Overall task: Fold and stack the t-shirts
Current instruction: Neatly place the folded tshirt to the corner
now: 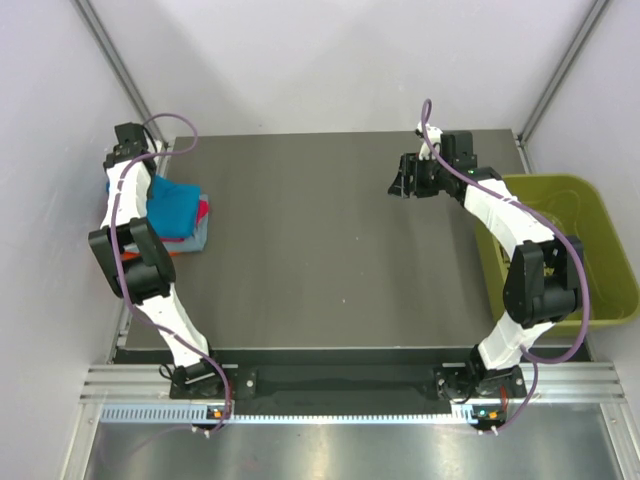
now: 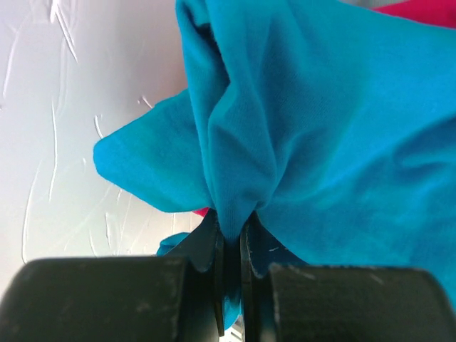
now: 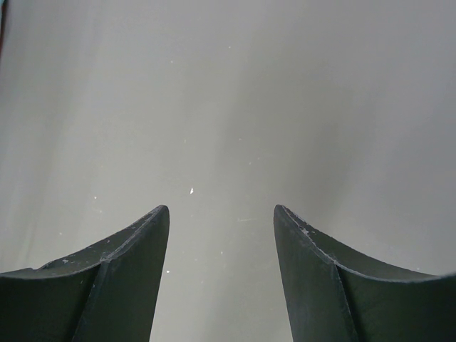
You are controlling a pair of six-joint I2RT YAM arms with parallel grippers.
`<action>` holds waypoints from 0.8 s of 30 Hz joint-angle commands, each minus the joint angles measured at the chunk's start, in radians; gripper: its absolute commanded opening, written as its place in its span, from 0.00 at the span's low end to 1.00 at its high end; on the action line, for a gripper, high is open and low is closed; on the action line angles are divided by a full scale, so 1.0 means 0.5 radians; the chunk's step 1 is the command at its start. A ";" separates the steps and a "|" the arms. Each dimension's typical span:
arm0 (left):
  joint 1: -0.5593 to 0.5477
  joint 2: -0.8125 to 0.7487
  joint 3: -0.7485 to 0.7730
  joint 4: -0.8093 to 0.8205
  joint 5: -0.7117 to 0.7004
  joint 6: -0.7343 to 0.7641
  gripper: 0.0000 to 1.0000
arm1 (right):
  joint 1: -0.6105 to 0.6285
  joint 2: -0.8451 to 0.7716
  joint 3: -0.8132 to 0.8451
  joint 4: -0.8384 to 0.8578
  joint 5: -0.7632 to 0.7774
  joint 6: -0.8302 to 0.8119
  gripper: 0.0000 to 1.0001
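Left arm's folded back by the left edge of the table [image 1: 320, 260], left gripper [image 2: 229, 239] pinched tight on a bunch of the teal shirt [image 2: 320, 128], which lies folded on top of the pile [image 1: 200, 236]. Right gripper [image 3: 221, 214] hovers far right, fingers apart, holding nothing. Green bin [image 1: 545, 182] sits off the right edge.

**A Dark Table in a White Room**

A big dark grey table [image 1: 330, 260] fills the middle. Its top is flat and a bit shiny. White walls [image 1: 300, 60] stand behind it and at both sides. Thin metal poles [image 1: 112, 58] slant up in the back corners. A green bin [image 1: 556, 182] sits at the table's right side. A silver rail [image 1: 340, 381] runs along the near edge. The light is soft and even.
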 commanded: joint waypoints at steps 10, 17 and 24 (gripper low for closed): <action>-0.003 -0.034 0.209 0.298 0.098 -0.031 0.01 | 0.023 -0.066 0.018 0.095 0.008 -0.039 0.61; 0.000 0.018 0.114 0.323 0.022 0.034 0.12 | 0.075 -0.004 0.085 0.105 0.011 -0.042 0.61; -0.009 -0.147 0.175 0.176 0.131 -0.278 0.85 | 0.115 0.017 0.119 0.092 0.027 -0.067 0.61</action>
